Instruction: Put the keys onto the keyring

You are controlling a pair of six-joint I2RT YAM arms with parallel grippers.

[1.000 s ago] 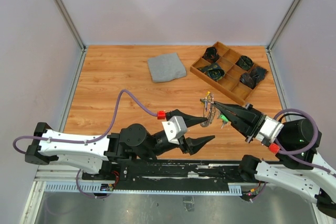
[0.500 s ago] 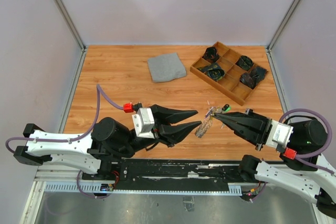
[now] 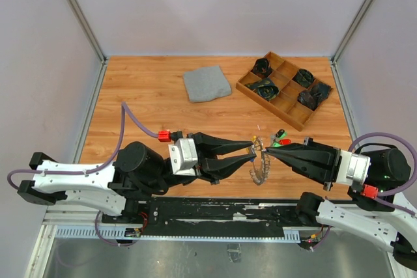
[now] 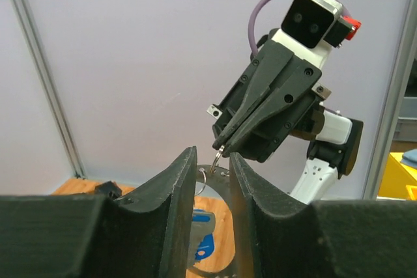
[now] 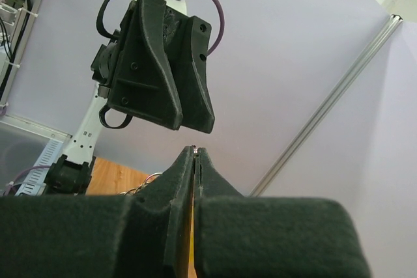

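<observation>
Two hands meet tip to tip high over the table [image 3: 143, 109], with the keyring [image 3: 260, 167] hanging between them. Your right hand [image 3: 268, 151] is clamped fully closed and pinches the ring's wire at its very tip. Your left hand [image 3: 249, 151] shows a narrow gap between its jaws. From its wrist view the ring wire and a blue key [image 4: 202, 242] sit inside that gap, but you cannot tell whether the pads touch either one.

That tip pinch looks thin, so a sideways tug from the left could slide the wire out and drop the ring. The left jaws could also close on the blue key instead of the wire, or miss both. The fingertips are almost touching, so any further advance risks them knocking together.

Both forearms stretch out nearly level, pointing straight at each other.

Just beyond the right hand's tip are a green key [image 3: 279, 133] and a red key [image 3: 285, 141]; you cannot tell whether they are threaded on. Well beyond lie a grey cloth [image 3: 206, 84] and a wooden tray [image 3: 273, 110].
</observation>
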